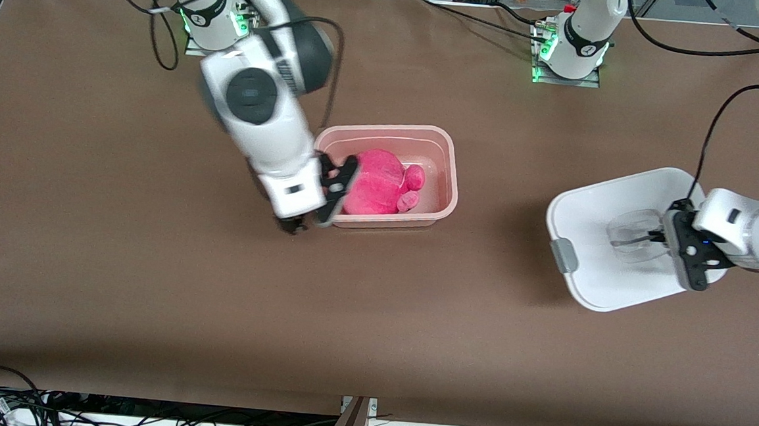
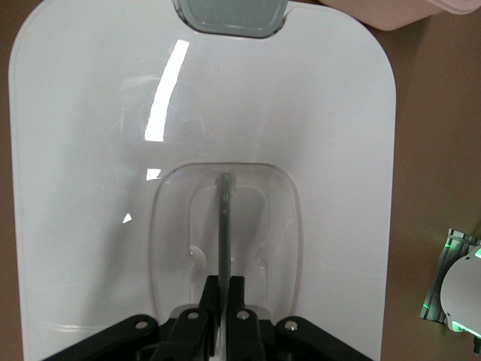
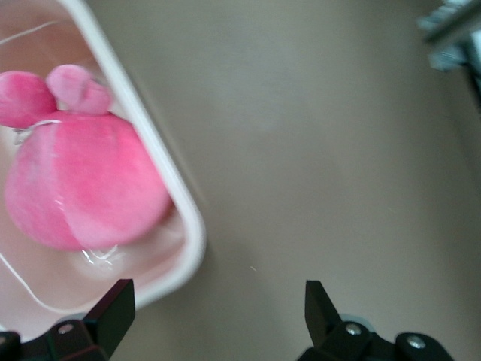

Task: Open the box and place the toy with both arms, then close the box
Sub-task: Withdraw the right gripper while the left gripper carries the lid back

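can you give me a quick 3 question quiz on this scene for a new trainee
1. True or false: the toy lies inside the box.
2. What does the left gripper hold? A) the toy B) the lid by its clear handle C) nothing
3. Fill in: the right gripper, over the box's edge, has its jaws ____.

Key: 1 true; 2 B; 3 open.
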Available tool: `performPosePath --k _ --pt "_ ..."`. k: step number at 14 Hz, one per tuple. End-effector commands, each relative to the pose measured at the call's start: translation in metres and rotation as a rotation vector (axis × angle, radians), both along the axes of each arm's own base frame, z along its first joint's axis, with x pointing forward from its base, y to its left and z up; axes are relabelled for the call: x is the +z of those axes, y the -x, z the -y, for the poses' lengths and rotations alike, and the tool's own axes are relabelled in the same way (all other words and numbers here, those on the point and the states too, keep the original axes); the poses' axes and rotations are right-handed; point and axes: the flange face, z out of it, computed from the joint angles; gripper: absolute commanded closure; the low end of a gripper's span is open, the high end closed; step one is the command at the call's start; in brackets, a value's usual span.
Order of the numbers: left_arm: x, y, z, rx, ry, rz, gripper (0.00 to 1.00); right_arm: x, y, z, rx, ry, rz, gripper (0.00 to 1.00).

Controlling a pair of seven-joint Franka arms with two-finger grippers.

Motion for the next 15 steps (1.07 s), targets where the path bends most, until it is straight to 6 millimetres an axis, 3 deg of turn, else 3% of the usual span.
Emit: performPosePath --k 1,3,5,7,9,11,13,15 --pt "-0.015 0.000 0.075 -0.083 0.049 -0.023 1.00 0.049 0.000 0.058 -0.088 -0.033 -0.033 0.00" --pt "-0.021 0.007 0.141 -0.131 0.058 -0.020 1.00 0.072 -0.008 0.105 -0.168 -0.037 -0.033 0.00" --pt "-0.017 0.026 0.218 -0.163 0.037 -0.004 1.00 0.097 -0.002 0.145 -0.233 -0.039 -0.063 0.00" --pt "-0.014 0.050 0.288 -0.140 0.011 0.019 1.00 0.125 0.017 0.174 -0.270 -0.010 -0.095 0.00" --pt "-0.016 0.076 0.349 -0.134 0.000 0.048 1.00 0.149 0.050 0.205 -0.401 -0.009 -0.100 0.00" --pt "-0.032 0.092 0.403 -0.166 0.026 0.118 1.00 0.159 0.082 0.229 -0.592 -0.002 -0.120 0.00" --pt "-0.049 0.117 0.453 -0.208 0.041 0.156 1.00 0.160 0.101 0.243 -0.746 -0.002 -0.141 0.00" --pt "-0.060 0.127 0.473 -0.203 0.037 0.172 1.00 0.162 0.104 0.248 -0.890 0.013 -0.170 0.00"
